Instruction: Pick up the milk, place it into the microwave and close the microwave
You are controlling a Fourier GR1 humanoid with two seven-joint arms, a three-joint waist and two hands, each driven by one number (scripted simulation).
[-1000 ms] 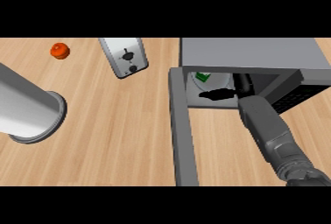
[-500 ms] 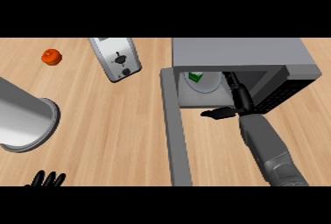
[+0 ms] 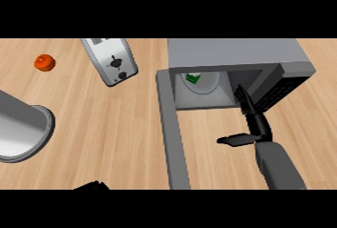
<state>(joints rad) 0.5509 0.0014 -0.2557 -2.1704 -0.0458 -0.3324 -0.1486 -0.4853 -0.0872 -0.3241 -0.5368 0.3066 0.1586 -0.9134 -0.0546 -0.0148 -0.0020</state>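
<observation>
The milk carton (image 3: 193, 79), white with a green mark, stands inside the grey microwave (image 3: 237, 53) on its white turntable plate (image 3: 205, 84). The microwave's door (image 3: 172, 133) is swung wide open and runs down the view as a grey bar. My right hand (image 3: 255, 126) is open just outside the cavity's right side. Its straight fingers (image 3: 242, 97) point into the opening and its thumb (image 3: 232, 140) sticks out to the left. It holds nothing and is apart from the carton. Only a black tip of my left hand (image 3: 92, 185) shows at the lower left edge.
A grey toaster (image 3: 110, 60) lies left of the microwave, with a small orange-red fruit (image 3: 44, 62) further left. A large grey metal pot (image 3: 20, 133) sits at the left edge. Bare wooden counter (image 3: 112, 129) lies between pot and door.
My right hand has drawn back out of the microwave toward me, leaving the carton inside. My left hand has sunk lower at the bottom edge.
</observation>
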